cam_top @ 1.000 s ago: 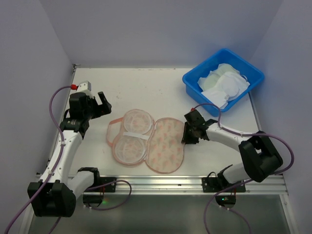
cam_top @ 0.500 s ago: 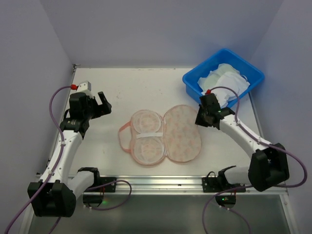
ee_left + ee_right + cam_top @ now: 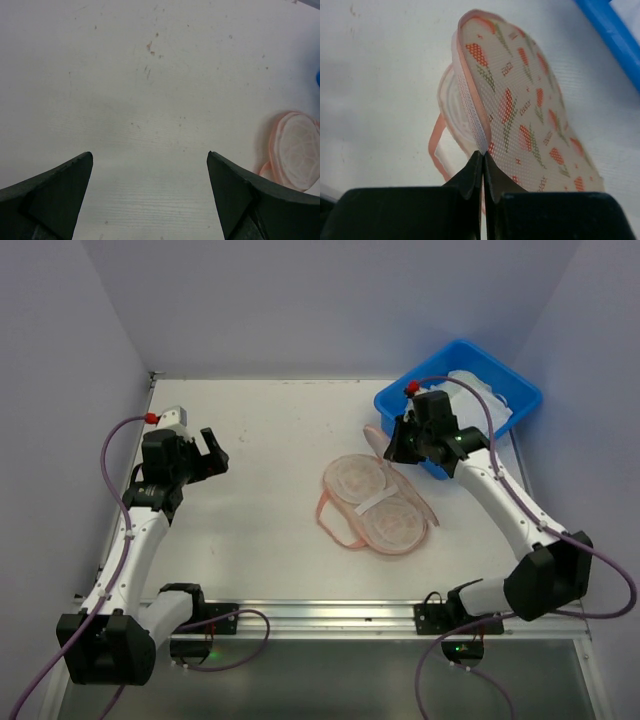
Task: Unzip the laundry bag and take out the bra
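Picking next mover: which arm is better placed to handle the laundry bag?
Right. The right gripper is shut on the edge of the laundry bag; the left gripper hangs open over the table, well apart from it.

You moved the right gripper (image 3: 395, 445) away from the arm bases and over toward the blue tub (image 3: 392, 403). It pulled the laundry bag (image 3: 385, 512) across the table (image 3: 260, 420) to the right. The bag's printed half had lain flat and open; it came up on its edge.
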Motion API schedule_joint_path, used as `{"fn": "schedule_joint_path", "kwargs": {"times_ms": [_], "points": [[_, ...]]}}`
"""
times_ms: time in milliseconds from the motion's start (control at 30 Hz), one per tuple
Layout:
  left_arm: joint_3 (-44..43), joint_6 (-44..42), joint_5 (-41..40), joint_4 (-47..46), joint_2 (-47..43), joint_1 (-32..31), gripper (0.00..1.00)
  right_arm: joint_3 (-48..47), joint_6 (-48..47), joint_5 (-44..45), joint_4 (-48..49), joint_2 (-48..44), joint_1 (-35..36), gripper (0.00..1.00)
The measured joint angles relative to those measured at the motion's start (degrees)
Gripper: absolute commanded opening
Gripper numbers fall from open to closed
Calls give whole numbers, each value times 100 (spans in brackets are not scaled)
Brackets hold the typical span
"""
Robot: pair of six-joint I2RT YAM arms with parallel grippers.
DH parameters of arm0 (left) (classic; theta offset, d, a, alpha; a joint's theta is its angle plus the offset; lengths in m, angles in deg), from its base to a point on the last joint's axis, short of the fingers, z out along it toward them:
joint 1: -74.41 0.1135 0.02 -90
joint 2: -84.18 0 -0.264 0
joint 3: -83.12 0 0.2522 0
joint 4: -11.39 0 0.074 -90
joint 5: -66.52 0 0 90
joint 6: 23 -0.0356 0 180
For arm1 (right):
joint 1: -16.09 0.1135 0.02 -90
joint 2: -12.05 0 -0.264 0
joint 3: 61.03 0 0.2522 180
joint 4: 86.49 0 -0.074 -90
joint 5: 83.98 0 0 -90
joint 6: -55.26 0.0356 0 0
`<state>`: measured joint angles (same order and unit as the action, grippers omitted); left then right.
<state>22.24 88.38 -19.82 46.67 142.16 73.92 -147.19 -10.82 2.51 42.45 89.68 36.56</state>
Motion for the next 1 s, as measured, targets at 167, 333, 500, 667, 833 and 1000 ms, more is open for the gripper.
{"fn": "schedule_joint_path", "kwargs": {"times_ms": [167,333,500,667,833,1000], "points": [[0,0,0,-7,7,0,100,85,94,-581,155,870,479,0],[0,0,2,-7,24,2,100,205,245,-951,470,1751,935,0],[0,0,7,-7,28,0,100,339,457,-1296,765,2225,1161,39],[0,0,24,-9,31,0,100,420,584,-1613,1014,2273,1268,86],[0,0,37,-13,31,0,100,417,485,-1504,962,1731,1322,99],[0,2,109,-81,17,0,100,376,319,-634,802,380,1246,99]]}}
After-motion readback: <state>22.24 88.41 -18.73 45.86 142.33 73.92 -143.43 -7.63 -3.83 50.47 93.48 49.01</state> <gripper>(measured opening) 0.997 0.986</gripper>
